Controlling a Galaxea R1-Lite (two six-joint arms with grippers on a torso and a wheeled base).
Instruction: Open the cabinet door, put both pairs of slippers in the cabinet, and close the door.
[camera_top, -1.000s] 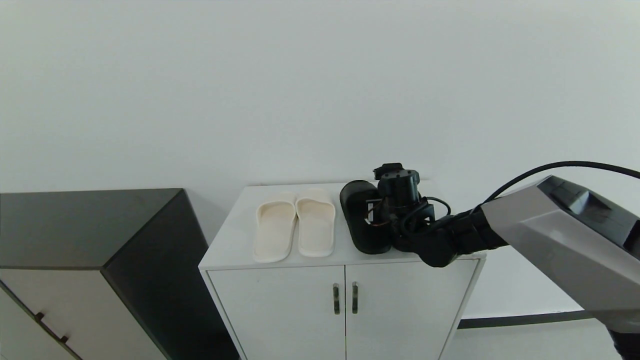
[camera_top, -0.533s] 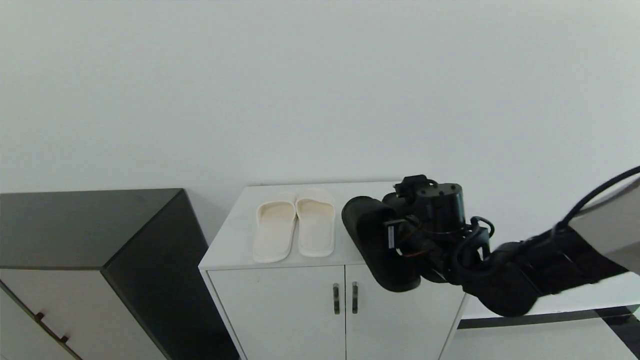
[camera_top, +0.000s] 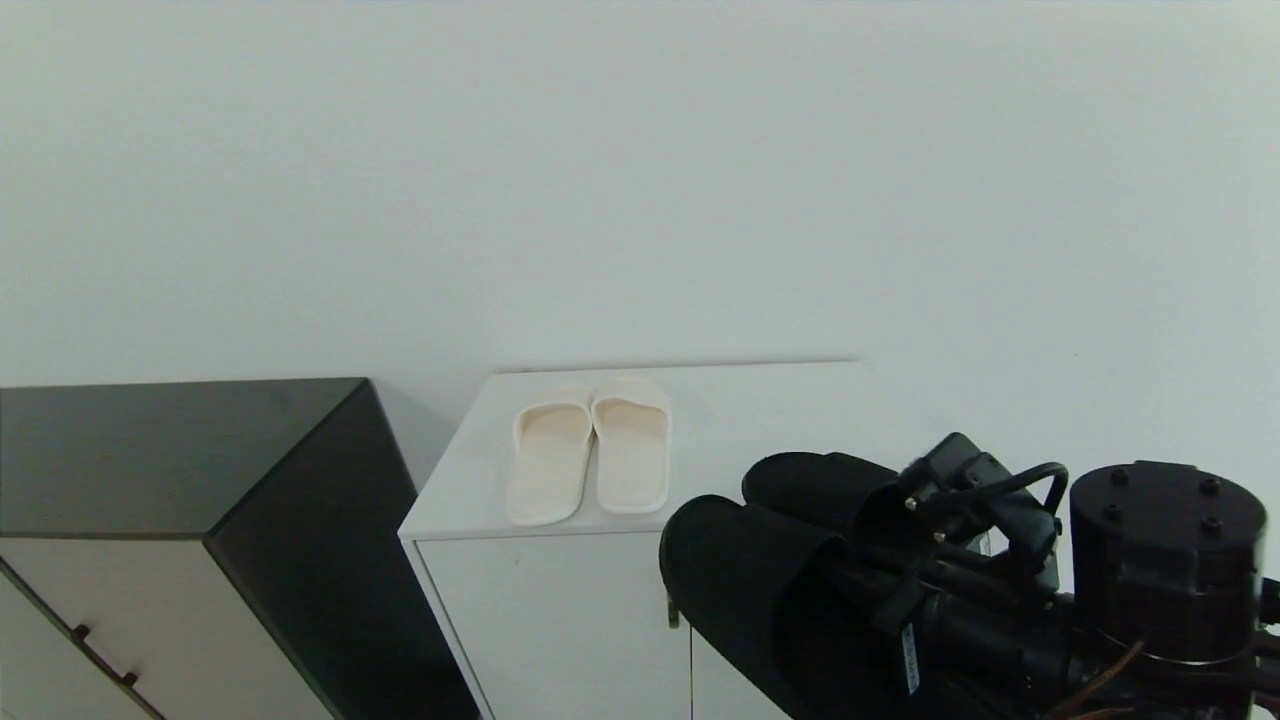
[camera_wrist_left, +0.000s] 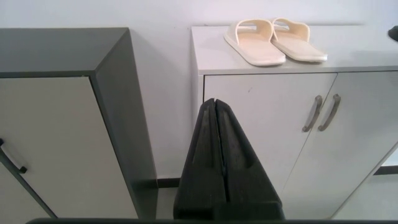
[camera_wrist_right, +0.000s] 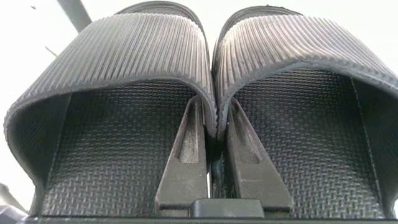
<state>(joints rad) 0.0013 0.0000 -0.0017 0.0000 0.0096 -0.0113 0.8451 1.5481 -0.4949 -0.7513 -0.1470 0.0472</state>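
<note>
My right gripper (camera_wrist_right: 216, 127) is shut on the pair of black slippers (camera_top: 770, 560), pinching the two inner strap edges (camera_wrist_right: 214, 99) together; it holds them lifted off the white cabinet, low at the right in the head view. The cream slippers (camera_top: 590, 450) lie side by side on the white cabinet's top (camera_top: 760, 410), also seen as cream slippers (camera_wrist_left: 273, 40) from the left wrist. The cabinet's two doors (camera_wrist_left: 280, 124) are closed, with handles (camera_wrist_left: 322, 112) at the middle seam. My left gripper (camera_wrist_left: 219, 124) is shut with nothing in it, low in front of the cabinet's left side.
A dark grey cabinet (camera_top: 180, 450) with doors stands close to the left of the white one, seen as the grey cabinet (camera_wrist_left: 62, 112) from the left wrist. A plain white wall rises behind both.
My right gripper has lifted the black slippers off the cabinet top and drawn them back toward me. The cream slippers have stayed put.
</note>
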